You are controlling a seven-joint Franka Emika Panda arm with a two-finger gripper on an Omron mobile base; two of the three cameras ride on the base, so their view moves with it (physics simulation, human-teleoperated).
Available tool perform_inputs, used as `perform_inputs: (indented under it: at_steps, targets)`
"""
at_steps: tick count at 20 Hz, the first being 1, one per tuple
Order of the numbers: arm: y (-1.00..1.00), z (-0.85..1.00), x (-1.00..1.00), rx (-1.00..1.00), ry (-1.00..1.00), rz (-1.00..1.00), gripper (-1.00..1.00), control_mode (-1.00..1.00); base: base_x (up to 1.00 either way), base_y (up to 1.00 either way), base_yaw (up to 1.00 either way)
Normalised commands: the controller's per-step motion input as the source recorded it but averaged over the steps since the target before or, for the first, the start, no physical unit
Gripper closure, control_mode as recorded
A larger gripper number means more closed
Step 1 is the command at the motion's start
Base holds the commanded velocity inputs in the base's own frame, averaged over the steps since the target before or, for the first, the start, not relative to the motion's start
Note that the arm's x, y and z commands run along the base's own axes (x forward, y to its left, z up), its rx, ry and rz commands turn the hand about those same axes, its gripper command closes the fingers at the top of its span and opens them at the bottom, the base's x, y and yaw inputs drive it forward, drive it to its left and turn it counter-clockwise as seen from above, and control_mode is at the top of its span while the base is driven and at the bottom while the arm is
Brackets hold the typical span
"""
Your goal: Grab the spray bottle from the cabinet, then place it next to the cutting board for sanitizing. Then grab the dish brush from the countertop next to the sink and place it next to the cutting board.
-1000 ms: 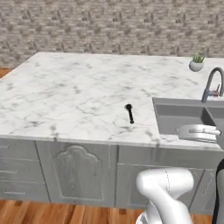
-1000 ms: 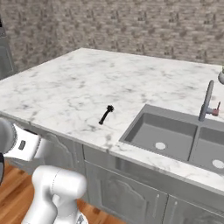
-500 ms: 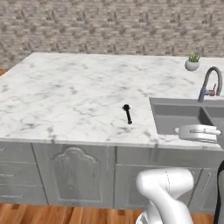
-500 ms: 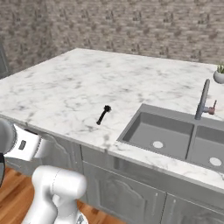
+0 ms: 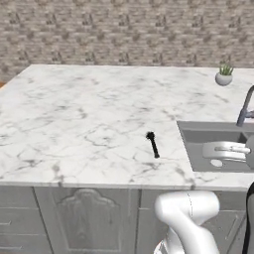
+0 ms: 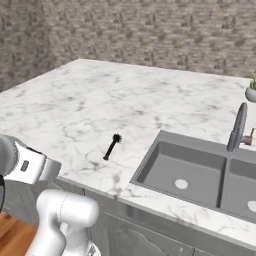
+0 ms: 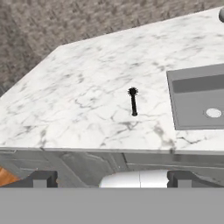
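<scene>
We judge the brush step not yet started: the dish brush [image 5: 153, 144] lies untouched at centre frame on the countertop [image 5: 74, 119], just left of the sink [image 6: 195, 172]. Our gripper [image 7: 111, 178] is released, jaws spread wide at the bottom of the hand view. Its bristles are visible as a spiky black tuft.

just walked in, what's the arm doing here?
Nothing is being handled right now. The gripper is open and empty, held back off the front edge of the countertop, looking toward the dish brush. The brush lies flat on the marble just left of the sink, head pointing away from the robot. A small potted plant sits at the far side, beyond the faucet.
</scene>
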Motion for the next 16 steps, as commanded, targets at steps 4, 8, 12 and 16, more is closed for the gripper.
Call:
perform_inputs:
  at_steps: [4,8,12,16]
  targets:
    - [0.00,0.00,0.00,0.00,0.00,0.00,-1.00,1.00,0.45,0.22,-0.06]
    - [0.00,0.00,0.00,0.00,0.00,0.00,-1.00,1.00,0.34,0.25,-0.05]
    - [0.00,0.00,0.00,0.00,0.00,0.00,-1.00,1.00,0.13,0.14,-0.13]
    - [0.00,0.00,0.00,0.00,0.00,0.00,-1.00,1.00,0.00,0.10,-0.23]
